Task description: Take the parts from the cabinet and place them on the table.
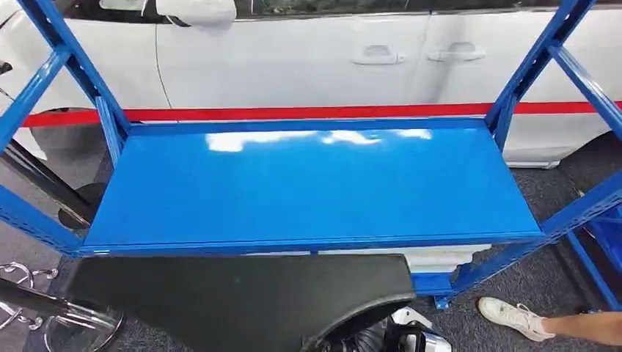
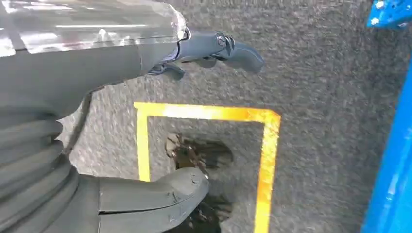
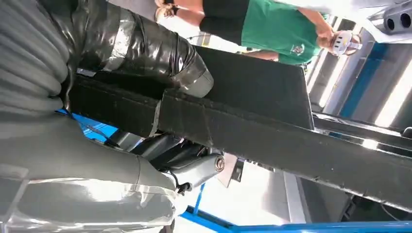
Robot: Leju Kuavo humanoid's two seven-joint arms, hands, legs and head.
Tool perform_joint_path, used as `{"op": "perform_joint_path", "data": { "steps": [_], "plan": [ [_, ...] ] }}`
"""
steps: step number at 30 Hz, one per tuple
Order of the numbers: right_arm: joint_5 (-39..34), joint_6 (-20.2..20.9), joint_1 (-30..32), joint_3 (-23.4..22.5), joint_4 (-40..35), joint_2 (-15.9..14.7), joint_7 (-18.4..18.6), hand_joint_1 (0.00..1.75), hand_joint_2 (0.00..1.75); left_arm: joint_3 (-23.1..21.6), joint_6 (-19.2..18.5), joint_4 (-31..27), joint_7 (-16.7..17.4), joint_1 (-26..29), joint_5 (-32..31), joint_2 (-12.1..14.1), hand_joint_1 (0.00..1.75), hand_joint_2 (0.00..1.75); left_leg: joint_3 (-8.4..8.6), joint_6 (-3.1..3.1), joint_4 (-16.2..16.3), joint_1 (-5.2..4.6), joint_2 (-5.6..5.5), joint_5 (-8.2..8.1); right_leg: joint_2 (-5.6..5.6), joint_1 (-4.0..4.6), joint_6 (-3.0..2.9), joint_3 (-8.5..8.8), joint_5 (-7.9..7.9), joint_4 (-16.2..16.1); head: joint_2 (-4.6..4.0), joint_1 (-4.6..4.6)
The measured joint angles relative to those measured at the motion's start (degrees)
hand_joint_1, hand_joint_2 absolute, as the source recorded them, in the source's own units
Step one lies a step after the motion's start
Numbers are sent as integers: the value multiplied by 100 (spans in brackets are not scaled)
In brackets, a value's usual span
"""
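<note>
The left hand [image 2: 145, 145] has a grey ribbed cover at the wrist, a thick grey thumb and darker fingers [image 2: 228, 48] with a round screw at a joint, under a glossy clear wrap. The right hand [image 3: 145, 121] shows the same ribbed grey cover, shiny black taped wrapping and a silver-capped pivot.

The head view is bright and evenly lit, with white glare patches on the back of the blue shelf [image 1: 308, 191] from overhead light. The left wrist view is dimmer; the carpet [image 2: 316, 73] is soft with blur, and the yellow tape [image 2: 265, 160] shines. In the right wrist view the background is blown out white behind a dark panel [image 3: 272, 131] in shadow.
</note>
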Motion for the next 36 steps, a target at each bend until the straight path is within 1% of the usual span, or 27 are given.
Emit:
{"op": "perform_joint_path", "data": {
  "steps": [1, 3, 4, 5, 8, 9, 10, 11, 13, 14, 15, 16, 18, 19, 20, 21, 24, 25, 26, 28, 29, 30, 31, 32, 34, 35, 36],
  "plan": [
    [26, -7, -5, -2, -4, -4, -20, 175, 175, 0, -18, 0, -11, -2, -13, 2, 0, 175, -48, -11, 2, 0, 1, 33, -1, -6, 1, 171, 140, -161, 0, 0],
    [103, -57, -34, -2, -61, -11, -48, 175, 175, 0, -61, 0, -33, -9, -83, 0, 0, 175, -109, -54, 14, 4, -2, 83, -2, -11, -29, 846, 526, -1123, 0, 0],
    [122, -76, -58, -2, -94, -17, -57, 175, 175, 0, -79, 0, -44, -12, -116, 0, 0, 175, -113, -76, 19, 4, -4, 100, 3, -8, -62, 1190, 604, -1629, 0, 0],
    [148, -92, -83, -2, -129, -22, -70, 175, 175, 0, -81, 0, -61, -19, -135, 0, 0, 175, -150, -111, 30, -27, -3, 124, 11, 39, -96, 1344, 552, -1946, 0, 0],
    [203, -131, -84, -2, -195, -39, -90, 175, 175, -2, -48, 2, 14, -23, -227, -2, 0, 175, -177, -227, 16, -16, -3, 221, 13, 69, -156, 1289, 588, -1941, 0, -2],
    [218, -161, -84, -2, -212, -48, -92, 175, 175, -2, -3, 2, 135, -17, -258, 0, 0, 175, -196, -264, 19, -23, -9, 243, 4, 29, -226, 1260, 643, -1993, 0, 0],
    [234, -177, -93, -2, -230, -52, -92, 175, 175, -2, 68, 4, 269, -22, -302, -7, 0, 175, -243, -285, 113, 7, -11, 62, -31, 13, -284, 1232, 689, -2005, 0, -2],
    [249, -192, -92, 0, -251, -52, -92, 175, 175, -2, 145, 4, 484, -22, -323, -11, 0, 175, -361, -301, 398, 8, -12, -244, -35, 13, -345, 1168, 730, -1994, 0, -2],
    [282, -190, -86, 4, -275, -55, -87, 175, 175, -2, 245, 7, 937, -17, -356, -15, 0, 175, -657, -342, 1314, 16, -12, -835, -40, 35, -377, 1029, 797, -1951, 0, -2],
    [288, -190, -83, 22, -280, -55, -83, 175, 175, -2, 271, 9, 1065, -3, -363, -20, 0, 175, -777, -354, 1747, 16, -12, -1012, -42, 49, -381, 954, 846, -1942, 0, -2],
    [288, -194, -83, 44, -286, -59, -81, 175, 175, -2, 282, 9, 1128, 4, -372, -37, 0, 175, -787, -355, 1920, 16, -12, -1005, -43, 55, -379, 888, 885, -1923, 0, -2],
    [288, -214, -82, 50, -286, -59, -65, 175, 175, -2, 302, 9, 1257, 2, -374, -48, 0, 175, -662, -345, 1820, 16, -12, -842, -47, 61, -374, 827, 919, -1909, 0, -2],
    [297, -292, -81, 57, -286, -59, -13, 175, 175, 7, 367, 9, 1558, -2, -372, -74, 0, 175, -88, -295, 958, 12, -13, -380, -47, 73, -354, 757, 981, -1899, 0, -2],
    [310, -326, -81, 57, -286, -59, -2, 175, 175, 18, 394, 9, 1668, -2, -372, -79, 0, 175, 260, -240, 411, -2, -20, -247, -45, 73, -340, 746, 1006, -1899, 0, -2],
    [361, -378, -81, 61, -286, -59, 2, 175, 175, 37, 433, 9, 1777, -5, -380, -79, 0, 175, 501, -189, -29, -48, -20, -331, -46, 82, -303, 726, 1038, -1901, 0, -2],
    [422, -442, -80, 63, -286, -61, 7, 175, 175, 61, 494, 9, 1869, -3, -391, -83, 0, 175, 589, -191, -204, -56, -22, -331, -50, 69, -262, 709, 1088, -1901, 0, -2],
    [461, -542, -60, 63, -313, -103, 13, 175, 175, 122, 612, 9, 1985, 23, -398, -90, 0, 175, 474, -120, -250, -77, -27, -210, -53, 70, -156, 669, 1234, -1961, 0, -2],
    [415, -553, -62, 61, -345, -169, 18, 175, 175, 144, 632, 9, 1982, 21, -398, -92, 0, 175, 477, -81, -291, -6, 28, -139, -34, 59, -123, 627, 1104, -1907, 0, -2],
    [363, -551, -70, 57, -389, -232, 26, 175, 175, 162, 638, 9, 1980, 18, -398, -92, 0, 175, 405, -33, -290, -12, 15, -100, -20, 58, -104, 536, 832, -1715, 0, 2],
    [315, -527, -65, 2, -450, -339, 39, 175, 175, 205, 634, 9, 1937, 21, -402, -92, 0, 175, 265, 2, -231, -16, 27, -33, -15, 34, -60, 270, 170, -861, 0, 0],
    [299, -503, -63, -20, -461, -370, 50, 175, 175, 227, 629, 9, 1917, 20, -407, -92, 0, 175, 197, -1, -207, -19, 33, 1, -15, 31, -40, 148, -31, -420, 0, 0],
    [293, -479, -63, -44, -476, -400, 70, 175, 175, 240, 619, 9, 1891, 19, -409, -92, 0, 175, 109, -7, -162, -18, 39, 35, -14, 23, -20, 91, -52, -97, 0, 0],
    [304, -470, -61, -55, -485, -428, 94, 175, 175, 243, 594, 9, 1851, 21, -420, -92, 0, 175, 38, -19, -125, -17, 41, 57, -15, 8, -10, 167, 94, -78, 0, 0],
    [319, -470, -59, -57, -498, -441, 107, 175, 175, 245, 575, 9, 1828, 19, -422, -92, 0, 175, -15, -29, -104, -15, 42, 84, -16, -4, -9, 356, 307, -299, 0, 0],
    [350, -472, -62, -59, -536, -459, 107, 175, 175, 249, 546, 9, 1777, 16, -431, -92, 0, 175, -68, -69, -75, -5, 31, 127, -15, -13, -26, 1021, 661, -1281, 0, 0],
    [358, -476, -72, -59, -557, -466, 107, 175, 175, 251, 531, 9, 1753, 16, -439, -92, 0, 175, -104, -99, -66, -12, 30, 143, -1, -9, -50, 1318, 619, -1761, 0, 0],
    [374, -479, -76, -59, -582, -468, 107, 175, 175, 254, 520, 9, 1740, 6, -441, -92, 0, 175, -127, -137, -33, -26, 25, 178, 9, 30, -83, 1415, 579, -1996, 0, -7]
  ]
}}
